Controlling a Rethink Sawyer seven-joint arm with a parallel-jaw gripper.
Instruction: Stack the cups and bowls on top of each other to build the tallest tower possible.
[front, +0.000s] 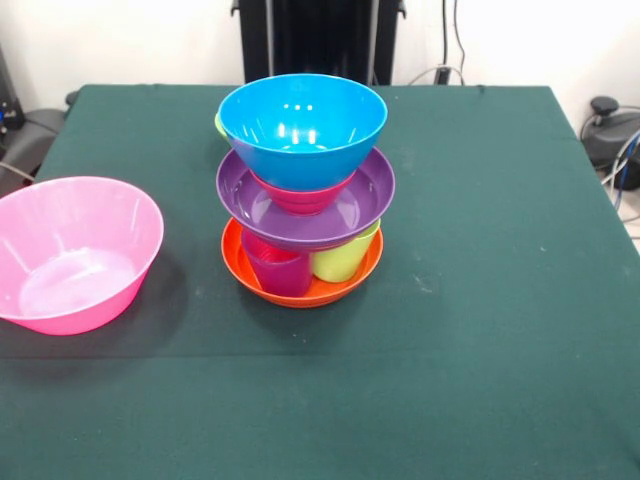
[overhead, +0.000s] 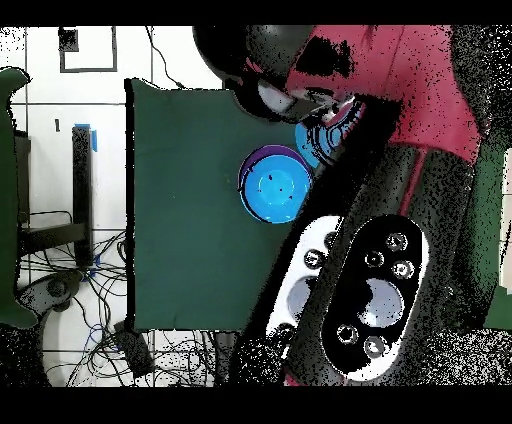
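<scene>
Gripper state cannot be determined: the front view does not show it, and in the overhead view the arm (overhead: 420, 110) covers the table's right side without a distinguishable claw. On the green table (front: 480, 300), the tower (front: 303, 190) stands near centre: orange bowl (front: 300, 290) at the base holding the purple cup (front: 277, 270) and lime green cup (front: 343, 260), then purple bowl (front: 305, 205), red bowl (front: 300, 193), blue bowl (front: 303, 125). The pink bowl (front: 70, 250) sits apart at the left edge.

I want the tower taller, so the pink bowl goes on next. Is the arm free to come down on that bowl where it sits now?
That can't be confirmed. The pink bowl sits upright and alone on the table, apart from the tower, with nothing over it. But the gripper itself is not clearly visible, so its readiness is uncertain.
</scene>
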